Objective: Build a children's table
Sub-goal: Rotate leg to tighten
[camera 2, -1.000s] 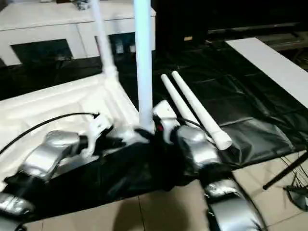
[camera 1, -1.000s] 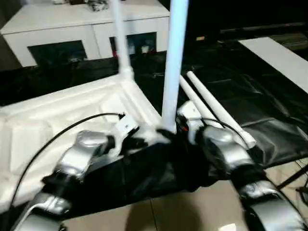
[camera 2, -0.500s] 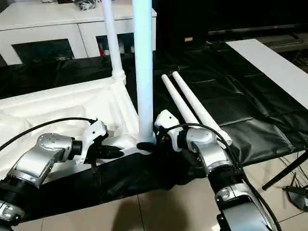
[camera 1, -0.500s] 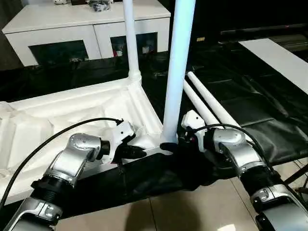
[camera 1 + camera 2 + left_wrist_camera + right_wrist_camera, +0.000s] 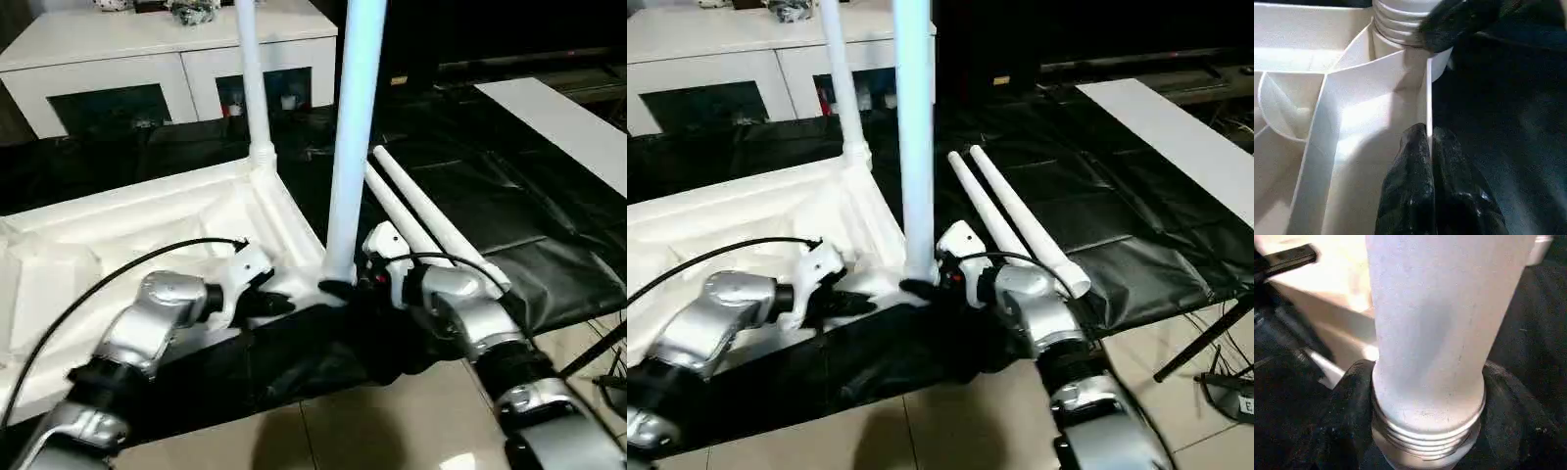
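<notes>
The white tabletop point(image 5: 147, 220) lies upside down on a black sheet, ribbed side up. One white leg point(image 5: 250, 88) stands in its far corner socket. A second leg point(image 5: 353, 147) stands in the near corner socket point(image 5: 1400, 36). My right gripper point(image 5: 338, 291) is shut around this leg's threaded base point(image 5: 1425, 426), with one black finger point(image 5: 1347, 421) on each side. My left gripper point(image 5: 1427, 134) is shut on the tabletop's thin rim point(image 5: 1427, 93) just beside that socket. Two more legs point(image 5: 431, 230) lie side by side on the sheet to my right.
A white cabinet with glass doors point(image 5: 167, 69) stands behind the work. The black sheet point(image 5: 490, 186) spreads to the right, with a white board point(image 5: 558, 117) beyond it. Tiled floor point(image 5: 392, 431) runs along the near side, and a black stand leg point(image 5: 1205, 338) crosses at the right.
My right gripper's fingers have closed in on the base of the near leg. The left gripper keeps its pinch on the rim. The camera has shifted slightly.
</notes>
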Robot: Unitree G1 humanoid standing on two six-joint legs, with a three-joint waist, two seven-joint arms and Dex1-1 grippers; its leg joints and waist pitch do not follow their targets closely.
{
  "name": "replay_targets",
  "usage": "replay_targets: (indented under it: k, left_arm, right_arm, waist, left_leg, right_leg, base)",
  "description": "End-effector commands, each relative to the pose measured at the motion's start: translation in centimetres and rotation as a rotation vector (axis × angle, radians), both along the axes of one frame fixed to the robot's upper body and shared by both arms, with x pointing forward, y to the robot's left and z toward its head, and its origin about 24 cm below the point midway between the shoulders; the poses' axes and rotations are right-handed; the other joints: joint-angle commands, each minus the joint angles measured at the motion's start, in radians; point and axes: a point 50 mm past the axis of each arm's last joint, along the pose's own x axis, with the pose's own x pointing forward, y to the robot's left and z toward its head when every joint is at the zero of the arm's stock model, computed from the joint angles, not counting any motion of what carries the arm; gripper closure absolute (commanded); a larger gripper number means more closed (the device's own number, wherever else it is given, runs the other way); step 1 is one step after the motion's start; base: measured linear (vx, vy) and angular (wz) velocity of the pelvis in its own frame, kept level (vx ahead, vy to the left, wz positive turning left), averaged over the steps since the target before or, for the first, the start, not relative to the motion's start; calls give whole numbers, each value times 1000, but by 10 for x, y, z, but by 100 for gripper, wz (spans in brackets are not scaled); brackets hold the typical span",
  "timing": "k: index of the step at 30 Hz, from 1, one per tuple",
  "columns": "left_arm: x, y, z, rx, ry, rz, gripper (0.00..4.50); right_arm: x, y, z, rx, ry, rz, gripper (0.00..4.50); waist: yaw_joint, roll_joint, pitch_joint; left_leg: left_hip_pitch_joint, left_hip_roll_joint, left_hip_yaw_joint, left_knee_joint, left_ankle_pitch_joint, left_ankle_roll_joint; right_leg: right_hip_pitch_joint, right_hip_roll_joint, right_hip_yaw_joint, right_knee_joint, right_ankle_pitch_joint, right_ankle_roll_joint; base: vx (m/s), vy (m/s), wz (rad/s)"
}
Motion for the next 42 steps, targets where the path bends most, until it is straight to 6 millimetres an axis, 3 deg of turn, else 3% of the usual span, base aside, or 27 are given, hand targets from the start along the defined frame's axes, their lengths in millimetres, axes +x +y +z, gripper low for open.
replay_targets:
  k: [1,11,12,13,21,25,30,34,36,39,42]
  left_arm:
    - [-2,-13,-6,-28,13,-20,450]
    - [14,-18,-1,-2,-115,59,450]
    - [16,-19,1,-13,-128,59,450]
    - [17,-20,3,-20,-137,58,450]
    - [31,-23,12,-23,-275,79,450]
    - [46,-30,23,-64,-412,187,450]
    - [57,-36,31,-58,-524,269,450]
    - [62,-37,31,-38,-568,307,450]
    - [65,-36,33,-77,-524,319,394]
    - [69,-30,39,-77,-557,373,370]
    - [76,-22,49,-65,-633,451,346]
  right_arm:
    - [-2,3,-9,-6,36,-56,182]
    - [10,1,-6,28,18,-288,182]
    - [12,-2,-4,52,8,-318,126]
    - [12,-4,-1,74,7,-324,112]
    - [12,-21,7,50,-64,-417,92]
    - [5,-28,10,79,-72,-429,92]
    - [-3,-27,3,59,-56,-426,92]
    - [-5,-26,4,65,-48,-426,92]
    - [-6,-25,5,66,-53,-424,81]
    - [-6,-25,6,65,-54,-422,81]
    - [-6,-23,7,64,-55,-420,81]
  waist:
    - [2,-4,-54]
    - [2,0,-56]
    - [3,4,-57]
    - [4,3,-58]
    - [21,-1,-62]
    - [31,-6,-62]
    - [26,-3,-66]
    - [22,-3,-71]
    - [25,-2,-74]
    - [30,-1,-77]
    - [31,-4,-69]
  left_leg:
    - [6,15,1,-70,-130,50]
    - [6,14,-1,-72,-138,34]
    - [7,14,0,-71,-136,34]
    - [7,13,1,-69,-133,36]
    - [6,12,2,-63,-67,64]
    - [3,11,0,-61,-59,71]
    - [-2,6,-1,-58,-46,76]
    - [-6,5,-3,-50,8,108]
    - [-6,5,-2,-46,38,130]
    - [-8,8,-2,-39,62,150]
    - [-7,10,-2,-44,7,141]
  right_leg:
    - [54,-51,32,-69,-12,-277]
    - [54,-51,34,-71,-20,-260]
    - [53,-50,34,-70,-6,-261]
    - [55,-50,35,-69,8,-263]
    - [56,-51,34,-62,87,-262]
    - [60,-49,34,-63,98,-228]
    - [63,-49,33,-62,123,-233]
    - [65,-47,31,-52,215,-253]
    - [62,-49,30,-46,259,-262]
    - [59,-48,28,-39,314,-287]
    - [57,-50,27,-46,226,-282]
  base:
    - [0,0,0]
    - [0,0,0]
    - [0,0,0]
    - [0,0,0]
    - [0,0,0]
    - [0,0,0]
    - [0,0,0]
    - [0,0,0]
    - [0,0,0]
    - [0,0,0]
    - [0,0,0]
